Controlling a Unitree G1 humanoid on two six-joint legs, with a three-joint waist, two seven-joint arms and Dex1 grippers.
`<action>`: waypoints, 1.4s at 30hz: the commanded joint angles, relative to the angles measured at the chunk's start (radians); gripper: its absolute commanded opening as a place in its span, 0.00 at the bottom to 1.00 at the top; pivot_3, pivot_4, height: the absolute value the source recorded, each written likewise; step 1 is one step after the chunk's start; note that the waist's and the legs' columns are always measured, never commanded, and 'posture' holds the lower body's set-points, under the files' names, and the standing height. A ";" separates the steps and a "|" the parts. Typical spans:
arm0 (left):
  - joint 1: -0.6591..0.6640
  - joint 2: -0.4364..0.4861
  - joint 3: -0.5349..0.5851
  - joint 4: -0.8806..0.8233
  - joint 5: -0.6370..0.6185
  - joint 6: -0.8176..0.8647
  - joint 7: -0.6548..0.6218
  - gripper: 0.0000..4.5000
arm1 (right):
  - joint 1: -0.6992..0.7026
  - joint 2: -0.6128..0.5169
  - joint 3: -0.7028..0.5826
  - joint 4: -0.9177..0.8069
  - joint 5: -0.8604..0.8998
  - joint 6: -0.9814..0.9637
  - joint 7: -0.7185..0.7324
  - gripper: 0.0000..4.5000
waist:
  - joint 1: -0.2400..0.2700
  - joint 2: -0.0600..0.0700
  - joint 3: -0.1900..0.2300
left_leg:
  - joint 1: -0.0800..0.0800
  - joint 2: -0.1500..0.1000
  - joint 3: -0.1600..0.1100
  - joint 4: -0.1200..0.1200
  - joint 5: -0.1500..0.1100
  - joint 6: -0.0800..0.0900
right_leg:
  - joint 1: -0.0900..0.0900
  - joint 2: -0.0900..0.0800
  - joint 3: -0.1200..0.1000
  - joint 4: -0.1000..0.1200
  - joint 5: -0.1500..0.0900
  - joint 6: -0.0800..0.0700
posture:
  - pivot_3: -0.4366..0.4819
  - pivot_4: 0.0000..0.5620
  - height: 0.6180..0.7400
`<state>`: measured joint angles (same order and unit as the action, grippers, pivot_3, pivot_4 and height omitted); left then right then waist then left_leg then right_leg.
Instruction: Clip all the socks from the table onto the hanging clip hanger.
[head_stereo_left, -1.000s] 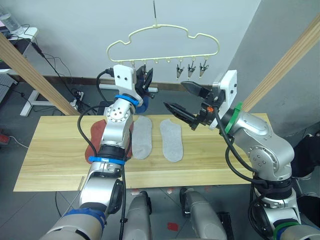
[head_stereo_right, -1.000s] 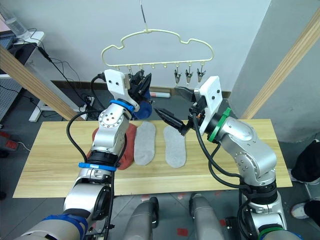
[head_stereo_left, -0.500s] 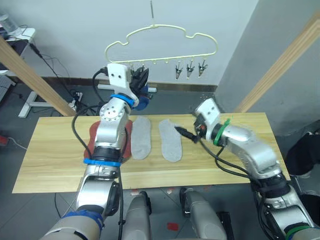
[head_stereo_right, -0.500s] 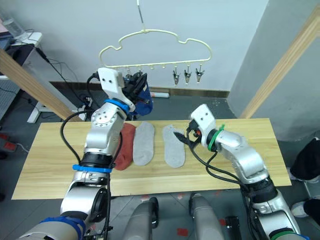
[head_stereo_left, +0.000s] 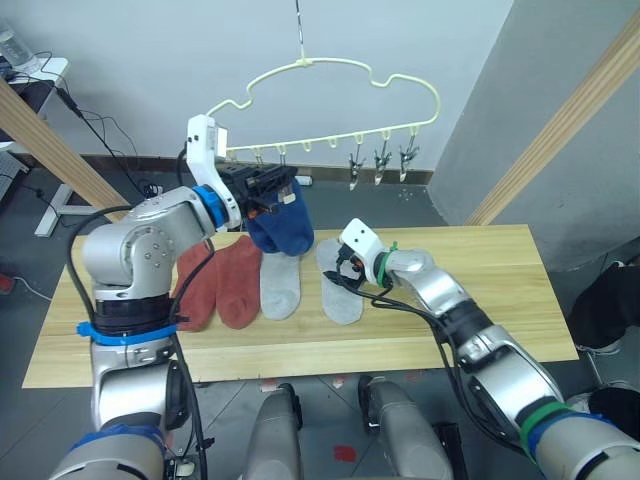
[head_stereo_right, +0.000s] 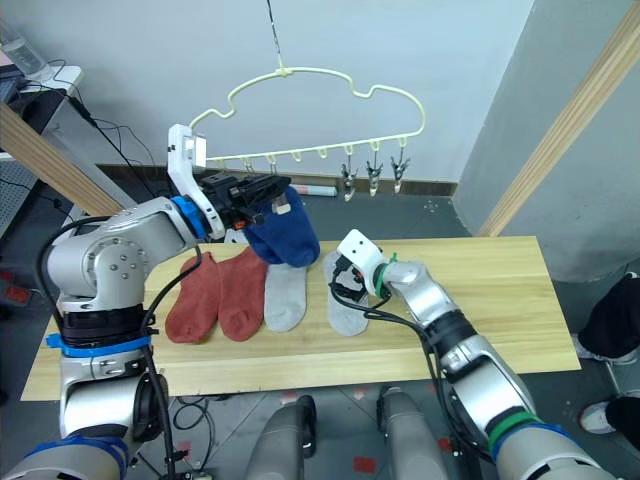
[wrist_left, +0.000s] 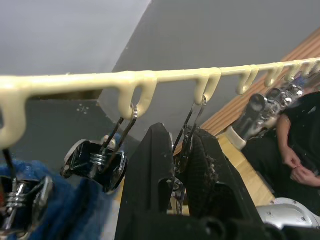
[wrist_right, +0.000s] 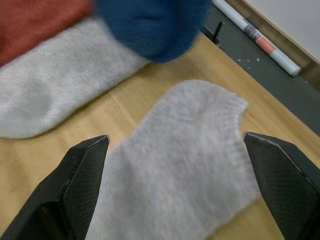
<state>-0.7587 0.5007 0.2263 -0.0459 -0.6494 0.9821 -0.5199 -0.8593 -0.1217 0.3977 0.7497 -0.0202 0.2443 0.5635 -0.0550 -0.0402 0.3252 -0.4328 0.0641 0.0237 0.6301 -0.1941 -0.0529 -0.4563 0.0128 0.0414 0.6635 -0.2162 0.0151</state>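
1. Honestly no readable text, labels, brand names or numbers anywhere in these shots.
2. Nothing printed on any surface is legible enough to make out, no signs either.

grey sock (wrist_right: 190, 150): soft knit cloth, fuzzy, matt
blue sock (head_stereo_left: 283, 222): thick matt cloth
table (head_stereo_left: 480, 300): light wood, visible grain, smooth
clip hanger (wrist_left: 165, 76): pale yellow coating, slight sheen
clips (wrist_left: 95, 160): shiny metal
right tool (wrist_right: 175, 195): black, finely textured fingers (wrist_right: 75, 185)
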 joint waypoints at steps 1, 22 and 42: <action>0.011 0.004 0.006 -0.027 -0.036 0.050 -0.003 0.06 | -0.039 0.036 -0.001 0.162 -0.058 -0.080 -0.023 1.00 | 0.002 0.000 0.000 | 0.000 0.000 0.000 0.000 0.000 0.000 | 0.000 0.000 0.000 0.000 0.000 0.000 | 0.47 0.54 1.00; -0.041 -0.086 0.195 0.079 -0.244 0.297 0.194 0.06 | 0.254 -0.155 -0.054 -0.453 -0.125 -0.111 0.103 0.00 | 0.023 0.000 0.000 | 0.001 0.000 0.000 0.000 0.000 0.000 | 0.001 -0.001 0.000 0.001 0.000 0.000 | 0.45 0.57 1.00; -0.231 -0.272 0.556 0.344 -0.507 0.394 0.650 0.06 | 0.389 -0.128 -0.056 -1.045 -0.251 0.030 -0.093 0.00 | 0.006 -0.001 -0.001 | 0.002 0.000 0.000 0.001 0.001 -0.003 | 0.001 0.000 0.000 0.002 0.001 0.002 | 0.38 0.56 1.00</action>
<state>-0.9840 0.2287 0.7491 0.2867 -1.1185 1.3666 0.0836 -0.4549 -0.2564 0.3424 -0.2600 -0.2578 0.2842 0.4907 -0.0489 -0.0411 0.3245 -0.4311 0.0637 0.0235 0.6313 -0.1927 -0.0554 -0.4555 0.0124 0.0418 0.6655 -0.2153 0.0167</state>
